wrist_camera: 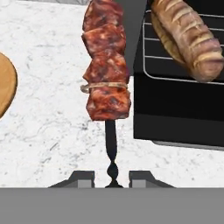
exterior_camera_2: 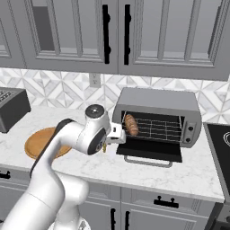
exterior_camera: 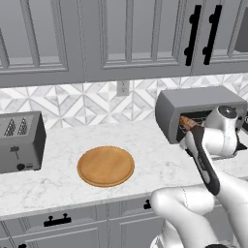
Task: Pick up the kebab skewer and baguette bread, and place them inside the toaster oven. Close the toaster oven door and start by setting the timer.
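Observation:
My gripper (wrist_camera: 112,177) is shut on the dark handle end of the kebab skewer (wrist_camera: 106,65), whose reddish-brown meat chunks stretch away from the fingers. The skewer hangs over the marble counter just left of the toaster oven (exterior_camera_2: 157,101). The toaster oven door (exterior_camera_2: 150,152) lies open and flat in front of the box. On the wire rack inside, at its left end, rests the golden baguette bread (exterior_camera_2: 131,124), which the hand view has at its upper right (wrist_camera: 188,37). In the right base view the gripper (exterior_camera_2: 117,134) sits at the oven's front left corner.
A round wooden board (exterior_camera: 105,165) lies bare on the counter left of the arm. A grey slot toaster (exterior_camera: 19,140) stands at the far left against the tiled wall. A dark stovetop (exterior_camera_2: 220,148) borders the oven on the right. Cabinets hang overhead.

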Available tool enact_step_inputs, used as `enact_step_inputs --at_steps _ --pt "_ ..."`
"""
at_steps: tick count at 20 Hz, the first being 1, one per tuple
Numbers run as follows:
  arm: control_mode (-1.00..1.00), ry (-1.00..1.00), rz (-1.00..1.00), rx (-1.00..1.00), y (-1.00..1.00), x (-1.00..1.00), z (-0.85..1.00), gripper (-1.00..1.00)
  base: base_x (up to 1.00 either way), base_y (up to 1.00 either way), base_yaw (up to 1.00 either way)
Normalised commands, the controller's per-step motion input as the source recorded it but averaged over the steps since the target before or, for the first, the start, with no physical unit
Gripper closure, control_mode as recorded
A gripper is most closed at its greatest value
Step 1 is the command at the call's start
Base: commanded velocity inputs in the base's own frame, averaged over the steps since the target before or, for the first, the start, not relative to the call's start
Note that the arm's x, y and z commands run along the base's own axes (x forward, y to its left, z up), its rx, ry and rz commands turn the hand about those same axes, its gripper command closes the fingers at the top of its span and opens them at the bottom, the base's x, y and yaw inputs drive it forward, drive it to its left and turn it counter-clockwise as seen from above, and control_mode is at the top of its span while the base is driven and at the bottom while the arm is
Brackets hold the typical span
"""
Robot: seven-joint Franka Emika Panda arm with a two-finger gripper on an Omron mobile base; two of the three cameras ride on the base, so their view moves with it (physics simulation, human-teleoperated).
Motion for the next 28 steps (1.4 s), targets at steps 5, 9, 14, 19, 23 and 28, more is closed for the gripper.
enact_step_inputs --at_steps 5,9,14,19,23,28 --pt "-1.00 0.03 0.00 0.00 -1.00 0.00 0.10 1.00 0.00 0.00 0.00" --pt "-1.00 0.11 0.00 0.00 -1.00 0.00 0.19 1.00 0.00 0.00 0.00" --pt "-1.00 0.08 0.00 0.00 -0.90 0.08 0.05 1.00 0.00 0.00 0.00" --pt "-1.00 0.07 0.07 -0.01 -0.67 0.21 0.00 1.00 0.00 0.00 0.00" --pt "-1.00 0.09 0.10 -0.01 -0.49 0.14 0.00 1.00 0.00 0.00 0.00" --pt "-1.00 0.08 0.16 0.00 -0.23 0.31 0.00 1.00 0.00 0.00 0.00"
